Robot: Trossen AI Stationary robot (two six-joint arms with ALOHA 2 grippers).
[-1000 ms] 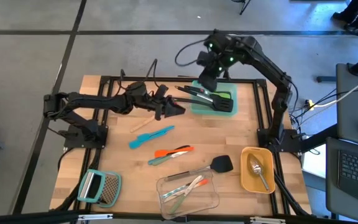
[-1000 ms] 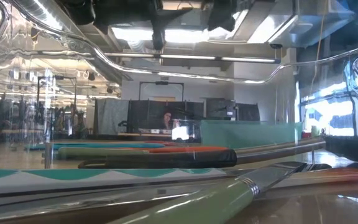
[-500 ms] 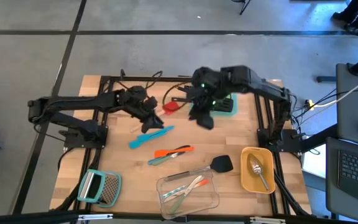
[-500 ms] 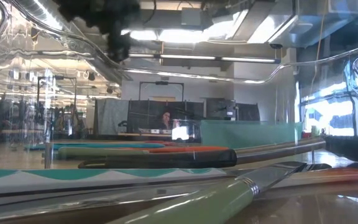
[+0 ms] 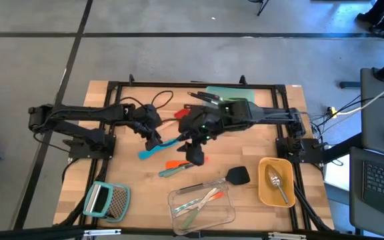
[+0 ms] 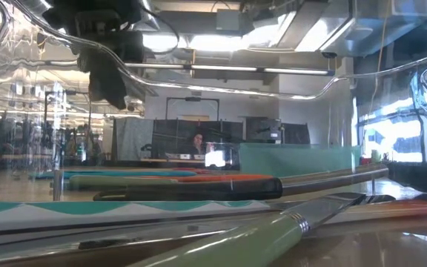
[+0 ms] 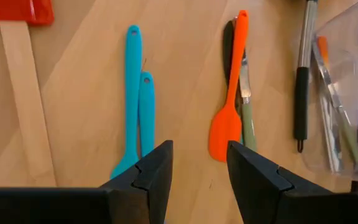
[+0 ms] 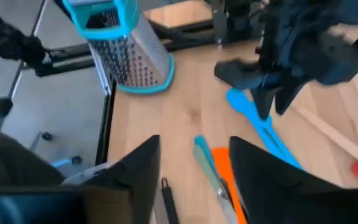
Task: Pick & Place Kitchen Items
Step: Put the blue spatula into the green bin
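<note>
The high view shows both arms reaching in over the middle of the wooden table (image 5: 259, 150). The left gripper (image 5: 153, 138) hangs just over the end of the pair of teal spatulas (image 5: 162, 147), and the left wrist view shows its fingers (image 7: 157, 171) parted with nothing between them, the two teal spatulas lying side by side on the wood directly ahead. Beside them, a little farther from that gripper, lie the orange spatula (image 7: 229, 93) and a slim green-handled tool (image 7: 247, 118), touching along their length. The wooden-handled red spatula (image 7: 17, 74) lies on the teal pair's other side.

The right gripper (image 5: 195, 152) hovers well above the orange spatula's handle end. In the right wrist view its fingers (image 8: 135, 171) stand apart and empty, with the orange and green tools on the table between and just beyond them; farther ahead sits the teal-handled grater (image 8: 126, 53).

Beyond the right gripper, toward the table's near edge, a black spatula (image 5: 229, 177) lies beside the clear container (image 5: 202, 207), which holds a few slim tools. The yellow container (image 5: 276, 181) holds a silver spoon (image 5: 277, 183). Behind the right arm, the teal container (image 5: 231, 97) holds more black utensils.
</note>
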